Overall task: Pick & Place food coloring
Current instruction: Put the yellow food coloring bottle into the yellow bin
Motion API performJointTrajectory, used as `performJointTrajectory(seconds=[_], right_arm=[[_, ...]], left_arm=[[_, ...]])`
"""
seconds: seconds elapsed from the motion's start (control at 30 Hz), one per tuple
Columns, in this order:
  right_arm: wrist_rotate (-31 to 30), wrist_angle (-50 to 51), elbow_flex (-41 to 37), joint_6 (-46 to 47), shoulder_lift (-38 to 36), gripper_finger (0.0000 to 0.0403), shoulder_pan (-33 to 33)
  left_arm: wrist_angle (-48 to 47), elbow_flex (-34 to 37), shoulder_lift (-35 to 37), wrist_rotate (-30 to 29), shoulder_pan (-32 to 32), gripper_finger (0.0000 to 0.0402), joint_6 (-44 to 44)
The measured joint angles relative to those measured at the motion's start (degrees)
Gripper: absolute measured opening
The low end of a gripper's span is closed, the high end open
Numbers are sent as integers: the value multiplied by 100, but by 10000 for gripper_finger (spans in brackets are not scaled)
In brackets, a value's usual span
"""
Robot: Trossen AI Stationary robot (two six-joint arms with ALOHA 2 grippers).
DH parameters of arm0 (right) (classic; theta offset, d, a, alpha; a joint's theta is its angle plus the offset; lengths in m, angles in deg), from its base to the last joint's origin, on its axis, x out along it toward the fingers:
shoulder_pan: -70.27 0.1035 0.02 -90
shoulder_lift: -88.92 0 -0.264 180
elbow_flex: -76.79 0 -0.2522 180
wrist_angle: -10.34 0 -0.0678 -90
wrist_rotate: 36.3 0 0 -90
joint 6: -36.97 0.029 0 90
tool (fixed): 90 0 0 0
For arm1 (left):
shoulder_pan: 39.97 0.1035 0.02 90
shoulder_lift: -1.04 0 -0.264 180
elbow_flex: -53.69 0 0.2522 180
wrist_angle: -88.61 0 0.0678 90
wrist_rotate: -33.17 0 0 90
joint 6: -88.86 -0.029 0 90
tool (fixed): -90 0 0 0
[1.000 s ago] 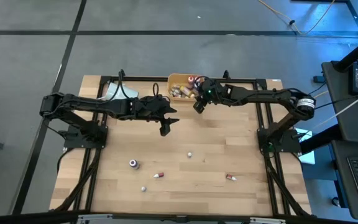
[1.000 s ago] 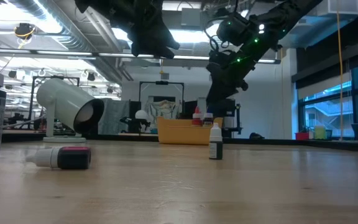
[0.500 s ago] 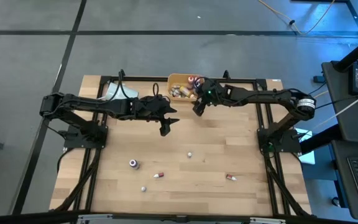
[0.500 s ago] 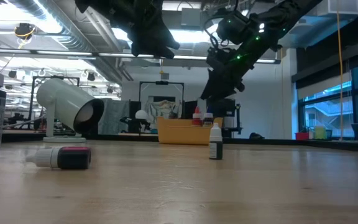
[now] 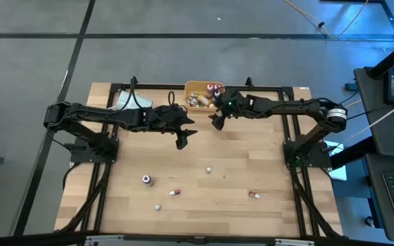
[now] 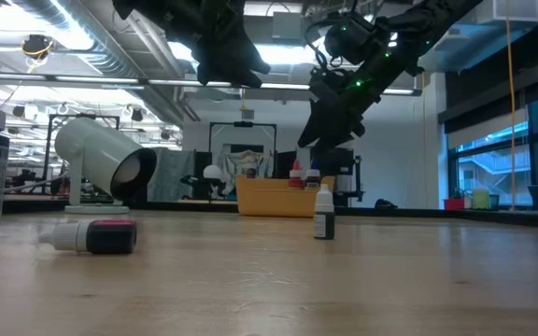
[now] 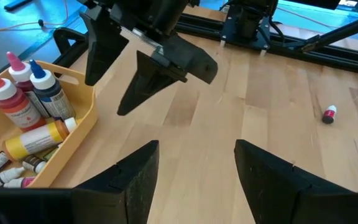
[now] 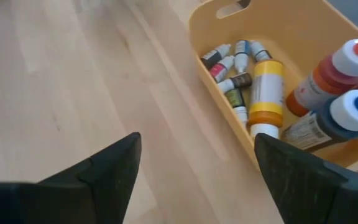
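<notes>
Lying scattered on the near half of the light wooden table (image 5: 238,171) are five small food coloring bottles: a purple-capped one (image 5: 146,180), a white one (image 5: 158,206), a red-banded one (image 5: 174,193), a white-capped one (image 5: 208,169) and a red-tipped one (image 5: 254,195). Farther back, the left gripper (image 5: 181,140) is held above the table, fingers spread, nothing grasped. Beside the orange rectangular plastic bin (image 5: 195,87), where more bottles (image 8: 236,71) are collected, the right gripper (image 5: 217,121) is seen released and empty.
</notes>
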Motion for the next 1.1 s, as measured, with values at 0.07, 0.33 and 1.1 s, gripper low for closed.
performJointTrajectory(seconds=[0.07, 0.33, 1.1], right_arm=[[-3, 0, 0, 0, 0, 314, 0], [-1, 11, 0, 24, 0, 314, -1], [580, 2547, 3150, -1203, 1541, 226, -636]], left_arm=[[0, 0, 0, 7, 0, 207, 6], [-2, 4, 221, 806, 349, 205, 3], [709, 226, 974, 3639, 2024, 204, -790]])
